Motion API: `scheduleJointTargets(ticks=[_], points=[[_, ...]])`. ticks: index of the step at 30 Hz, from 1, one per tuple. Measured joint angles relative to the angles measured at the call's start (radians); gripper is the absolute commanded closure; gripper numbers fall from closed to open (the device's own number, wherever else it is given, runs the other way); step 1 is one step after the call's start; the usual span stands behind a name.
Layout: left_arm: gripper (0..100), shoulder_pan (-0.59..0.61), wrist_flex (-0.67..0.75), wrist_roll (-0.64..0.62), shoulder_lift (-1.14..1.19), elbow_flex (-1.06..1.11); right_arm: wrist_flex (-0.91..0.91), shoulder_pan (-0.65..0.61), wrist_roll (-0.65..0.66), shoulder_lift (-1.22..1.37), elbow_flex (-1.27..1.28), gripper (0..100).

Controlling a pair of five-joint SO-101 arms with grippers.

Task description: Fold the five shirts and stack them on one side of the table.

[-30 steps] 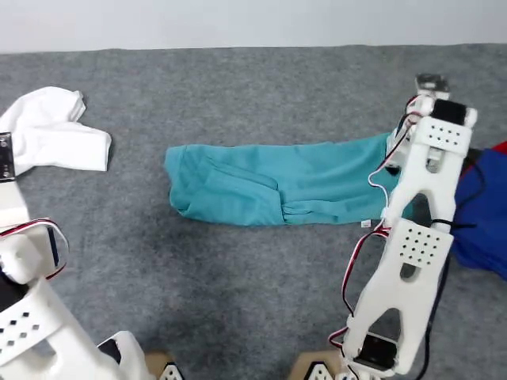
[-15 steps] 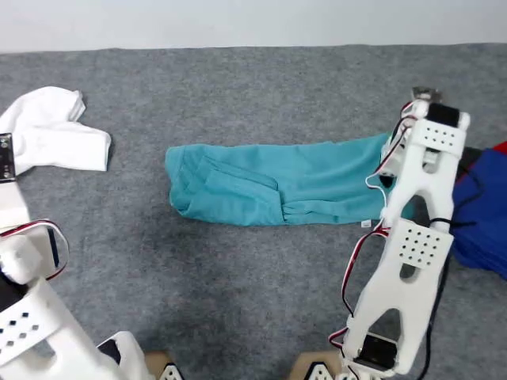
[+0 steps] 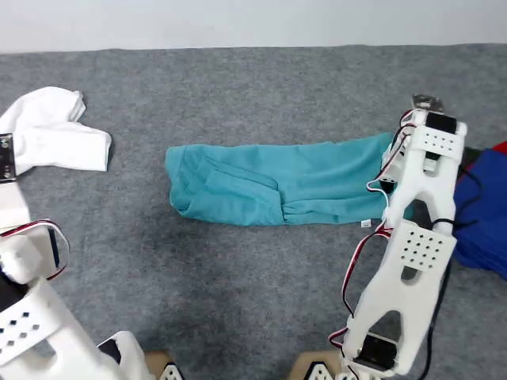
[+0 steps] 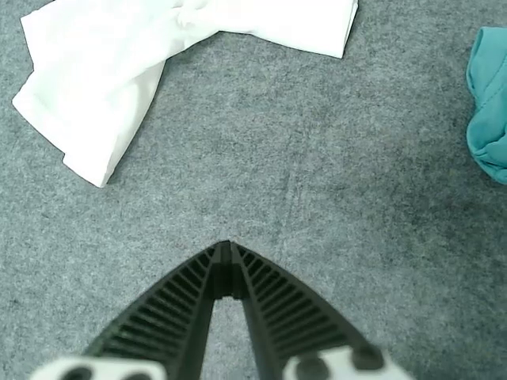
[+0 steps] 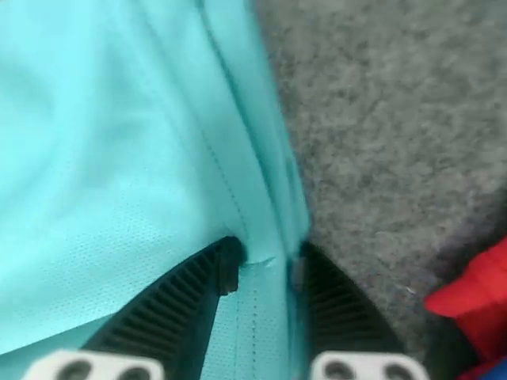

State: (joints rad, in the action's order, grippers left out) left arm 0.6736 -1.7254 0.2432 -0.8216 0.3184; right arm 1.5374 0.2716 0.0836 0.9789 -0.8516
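Teal shirt (image 3: 277, 186) lies folded into a long, rumpled band.

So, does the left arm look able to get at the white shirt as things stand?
Probably yes: the left gripper, shut, hangs over bare table, and the white shirt lies just ahead with nothing between them.

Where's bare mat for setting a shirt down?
Free: the mat strip behind the teal shirt; the gap between it and the white shirt; the patch in front of it. Crowded: right edge, with right arm, blue shirt.
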Motion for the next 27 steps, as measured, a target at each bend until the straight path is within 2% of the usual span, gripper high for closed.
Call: scheduleJointTargets(ticks=[7, 11, 20, 27], points=[[100, 0.000, 0.000, 0.000, 0.000, 0.000, 0.043, -0.011, 0.000, -0.037, 0.002, 98.8], [100, 0.000, 0.000, 0.000, 0.000, 0.000, 0.094, -0.058, 0.008, -0.095, -0.002, 98.8], [100, 0.000, 0.000, 0.000, 0.000, 0.000, 0.150, -0.256, 0.020, -0.259, -0.002, 98.8], [100, 0.000, 0.000, 0.000, 0.000, 0.000, 0.126, -0.496, 0.023, -0.308, -0.002, 98.8]])
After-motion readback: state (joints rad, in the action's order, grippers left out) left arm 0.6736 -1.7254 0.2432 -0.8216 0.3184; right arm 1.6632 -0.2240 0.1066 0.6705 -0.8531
